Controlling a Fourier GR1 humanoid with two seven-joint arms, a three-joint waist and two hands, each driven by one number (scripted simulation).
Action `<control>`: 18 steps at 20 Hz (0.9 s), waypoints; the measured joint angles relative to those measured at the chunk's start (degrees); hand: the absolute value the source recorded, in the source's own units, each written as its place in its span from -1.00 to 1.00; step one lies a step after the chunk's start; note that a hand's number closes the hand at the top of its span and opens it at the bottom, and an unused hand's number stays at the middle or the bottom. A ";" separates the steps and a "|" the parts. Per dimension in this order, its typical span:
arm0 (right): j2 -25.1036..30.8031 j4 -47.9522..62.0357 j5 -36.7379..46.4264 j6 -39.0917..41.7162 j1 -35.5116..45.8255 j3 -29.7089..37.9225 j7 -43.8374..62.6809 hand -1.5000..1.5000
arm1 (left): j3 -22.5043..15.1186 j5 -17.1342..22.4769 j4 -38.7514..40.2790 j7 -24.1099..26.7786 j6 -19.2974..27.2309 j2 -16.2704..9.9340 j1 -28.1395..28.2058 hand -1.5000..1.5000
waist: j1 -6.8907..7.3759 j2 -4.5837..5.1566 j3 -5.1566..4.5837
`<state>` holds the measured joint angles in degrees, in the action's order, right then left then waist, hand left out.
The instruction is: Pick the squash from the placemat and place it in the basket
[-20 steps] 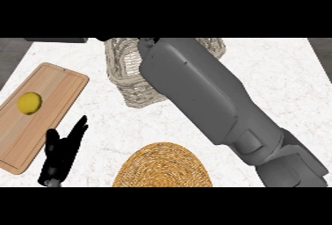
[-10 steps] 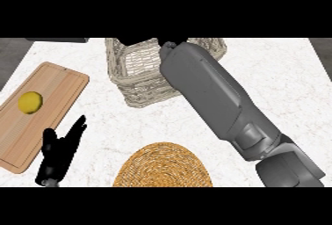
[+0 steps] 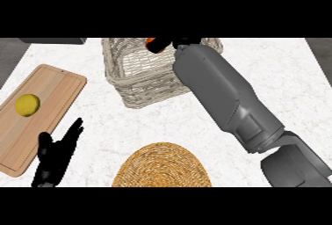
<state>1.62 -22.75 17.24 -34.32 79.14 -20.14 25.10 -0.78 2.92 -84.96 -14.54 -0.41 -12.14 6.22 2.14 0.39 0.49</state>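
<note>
Right robot hand (image 3: 170, 43) holding squash (image 3: 150, 42), over basket (image 3: 139, 83)

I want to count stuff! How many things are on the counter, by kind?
Basket: 1
Round woven placemat: 1
Wooden cutting board: 1
Yellow fruit on the board: 1
Orange squash, partly hidden, over the basket at the right robot hand: 1
Dark box at the back left: 1
Total: 6

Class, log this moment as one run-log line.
right hand: holds squash over basket | left hand: open, resting | placemat: bare
</note>
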 measured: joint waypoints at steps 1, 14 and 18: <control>-0.03 0.40 0.30 -0.07 -0.14 0.12 -0.82 -1.00 | 0.19 0.04 -0.44 -0.28 -0.15 -0.28 0.37 0.00 | -0.08 -0.04 -0.02; 5.01 -2.92 -2.60 -1.40 -1.10 8.29 -5.54 -1.00 | 1.03 -0.23 0.14 -0.55 0.01 0.75 0.57 0.00 | -1.54 -0.55 0.08; 9.35 -5.77 -3.21 -0.88 -3.85 10.05 -5.01 -1.00 | 1.36 -0.54 0.11 -0.11 0.50 1.13 1.20 0.00 | -2.19 -0.79 0.11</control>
